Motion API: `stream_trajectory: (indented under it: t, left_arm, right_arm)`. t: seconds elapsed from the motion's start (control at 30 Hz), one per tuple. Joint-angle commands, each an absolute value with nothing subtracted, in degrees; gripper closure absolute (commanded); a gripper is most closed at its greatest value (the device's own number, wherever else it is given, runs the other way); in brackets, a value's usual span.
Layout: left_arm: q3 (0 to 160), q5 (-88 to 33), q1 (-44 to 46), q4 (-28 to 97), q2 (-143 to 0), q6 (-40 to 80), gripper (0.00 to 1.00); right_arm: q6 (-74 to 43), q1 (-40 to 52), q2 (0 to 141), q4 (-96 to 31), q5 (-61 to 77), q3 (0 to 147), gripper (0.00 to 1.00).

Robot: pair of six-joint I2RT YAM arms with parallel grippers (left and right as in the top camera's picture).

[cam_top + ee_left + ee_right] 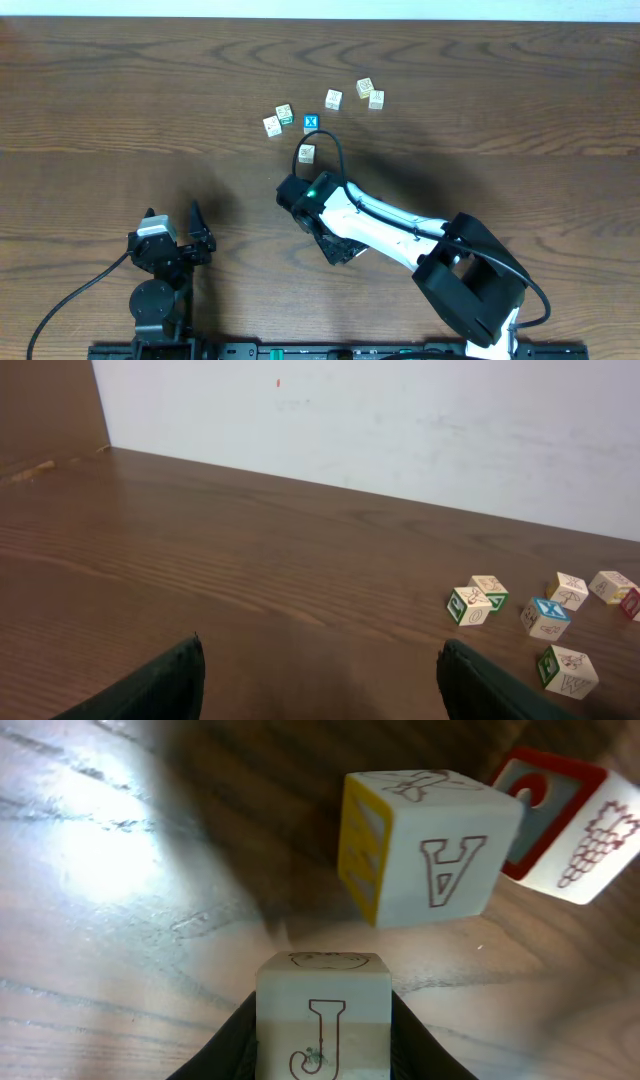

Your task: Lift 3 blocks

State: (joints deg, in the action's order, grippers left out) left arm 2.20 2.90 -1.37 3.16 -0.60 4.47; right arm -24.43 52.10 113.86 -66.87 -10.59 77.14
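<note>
My right gripper is shut on a cream block with a brown J on its face; the dark fingers press both its sides. Just beyond it stand a block with an A and a yellow face and a red-framed block with grapes. In the overhead view the right gripper sits mid-table, and its own wrist hides the held block. Cream blocks lie scattered further back. My left gripper stands open near the front left, holding nothing.
A blue cube with a white X lies among the scattered cubes. A green-faced cube sits just beyond the right wrist. A white wall borders the table's far edge.
</note>
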Motion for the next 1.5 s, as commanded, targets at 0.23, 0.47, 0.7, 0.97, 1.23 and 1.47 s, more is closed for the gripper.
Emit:
stream_trajectory:
  t: [0.23, 0.47, 0.7, 0.97, 1.23, 1.47]
  left_arm:
    - [0.23, 2.57, -1.58, 4.01, -0.34, 4.1, 0.25]
    - [0.23, 2.57, -1.58, 4.01, -0.34, 4.1, 0.25]
    - [0.23, 2.57, -1.58, 4.01, -0.34, 4.1, 0.25]
    - [0.23, 2.57, -1.58, 4.01, -0.34, 4.1, 0.25]
    - [0.23, 2.57, -1.58, 4.01, -0.34, 4.1, 0.25]
    - [0.23, 2.57, -1.58, 4.01, -0.34, 4.1, 0.25]
  right_arm:
    - [-30.87, 51.94, 112.62, -65.78, -12.6, 77.87, 0.87]
    - [-30.83, 51.94, 112.62, -62.59, -12.64, 77.82, 0.87]
    - [-30.83, 51.94, 112.62, -60.82, -13.56, 77.8, 0.86]
    - [-30.83, 51.96, 112.62, -63.7, -13.93, 77.49, 0.91]
    - [-30.83, 51.88, 112.62, -62.04, -14.44, 73.87, 0.88]
    - [-30.81, 51.31, 112.62, -59.2, -15.05, 72.4, 0.88]
